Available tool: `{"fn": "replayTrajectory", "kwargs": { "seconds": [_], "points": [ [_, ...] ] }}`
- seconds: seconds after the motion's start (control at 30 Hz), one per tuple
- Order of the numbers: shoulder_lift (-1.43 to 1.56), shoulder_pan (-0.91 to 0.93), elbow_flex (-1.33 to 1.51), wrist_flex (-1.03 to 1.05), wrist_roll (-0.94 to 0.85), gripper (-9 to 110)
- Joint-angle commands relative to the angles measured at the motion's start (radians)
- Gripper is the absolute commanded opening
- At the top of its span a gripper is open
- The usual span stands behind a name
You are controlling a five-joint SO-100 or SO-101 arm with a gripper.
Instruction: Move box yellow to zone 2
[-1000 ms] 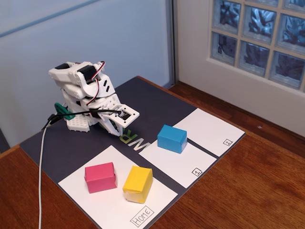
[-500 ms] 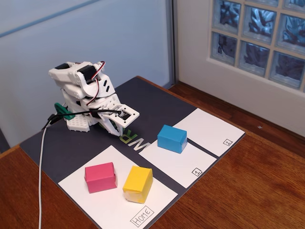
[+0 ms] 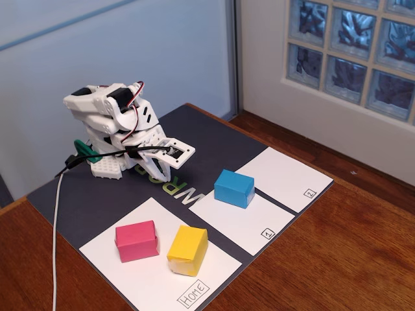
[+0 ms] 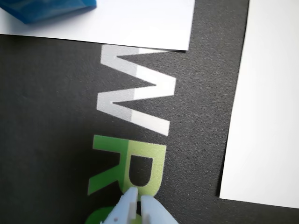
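The yellow box (image 3: 188, 250) lies on the Home sheet (image 3: 155, 275), near and right of the tool (image 3: 170, 162), well apart. The tool's tips are pressed together, empty, over the dark mat (image 3: 123, 194).

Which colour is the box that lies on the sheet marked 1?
Blue, clearest in the fixed view.

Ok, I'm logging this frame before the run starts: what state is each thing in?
gripper: shut, empty, low over the dark mat.
yellow box: resting on the Home sheet, untouched.
pink box: on the Home sheet, beside the yellow box.
blue box: on the sheet marked 1.
zone 2 sheet: bare.
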Motion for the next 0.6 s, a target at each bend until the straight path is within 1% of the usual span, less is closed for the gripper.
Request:
{"fn": "replayTrajectory", "kwargs": {
  "seconds": [0.0,0.1,0.2,0.3,0.37,0.47,0.57],
  "points": [
    [0.052,-0.038,0.005,0.041,0.101,0],
    [0.051,-0.066,-0.011,-0.005,0.216,0],
    [-0.032,-0.067,-0.057,-0.080,0.232,0],
    [-0.337,-0.057,-0.202,-0.199,0.212,0],
    [-0.568,-0.037,-0.365,-0.239,0.178,0],
    [-0.822,0.002,-0.630,-0.241,0.163,0],
    [-0.991,0.028,-0.850,-0.222,0.187,0]
  ]
}}
